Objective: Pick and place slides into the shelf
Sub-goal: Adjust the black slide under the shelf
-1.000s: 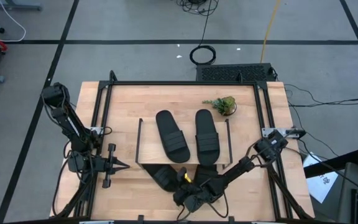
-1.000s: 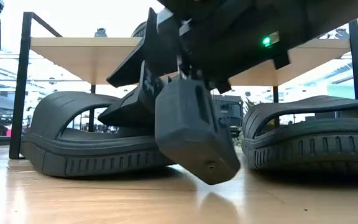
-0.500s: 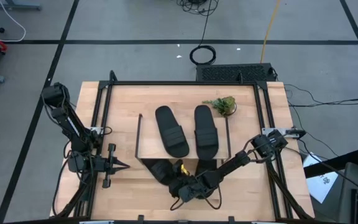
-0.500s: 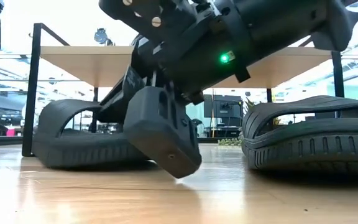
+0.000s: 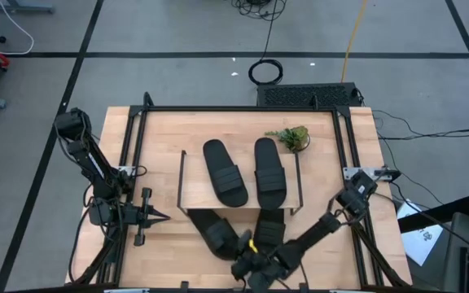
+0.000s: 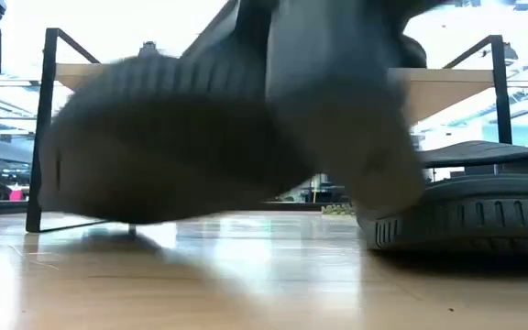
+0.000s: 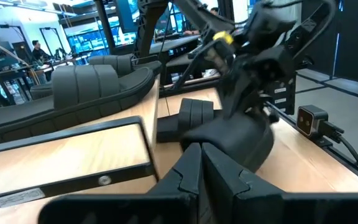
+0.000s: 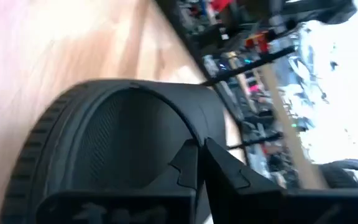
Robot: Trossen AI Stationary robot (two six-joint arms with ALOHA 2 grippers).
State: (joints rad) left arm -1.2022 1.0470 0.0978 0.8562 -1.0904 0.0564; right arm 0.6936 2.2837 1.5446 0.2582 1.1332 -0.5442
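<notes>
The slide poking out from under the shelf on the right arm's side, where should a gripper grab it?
Probably the exposed end of that slide, approached from the table's near edge: the shelf board covers its far end, and the right gripper, at the neighbouring slide, crowds its other side.

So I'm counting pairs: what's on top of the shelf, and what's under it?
Two slides lie side by side on the shelf top board. Two more stick out from under its front edge, by the right gripper; the board hides their far ends.
</notes>
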